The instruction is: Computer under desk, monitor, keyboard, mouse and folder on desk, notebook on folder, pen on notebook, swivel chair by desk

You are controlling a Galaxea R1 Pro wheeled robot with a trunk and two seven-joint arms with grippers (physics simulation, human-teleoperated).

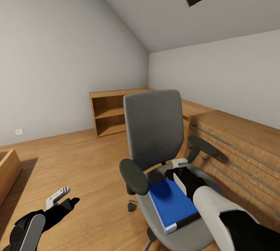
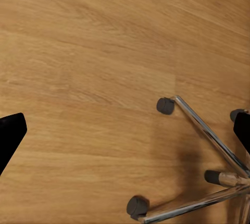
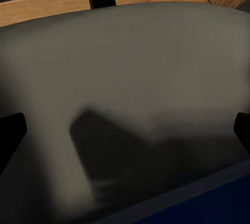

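- One bright blue flat folder with white edges lies on the seat of one grey upholstered swivel chair with black armrests; its long axis runs from the far left of the seat toward the near right.
- Right gripper hangs over the seat just beyond the folder's far end, so the folder lies on its near side. In the right wrist view the black finger tips sit at opposite edges: spread wide, holding nothing.
- Left gripper hovers over the light wood plank floor, well left of the chair; fingers likewise spread apart, empty.
- Judgement: the right arm is clearly nearer and suited to take the folder.
- Count: one folder, one chair, two grippers.
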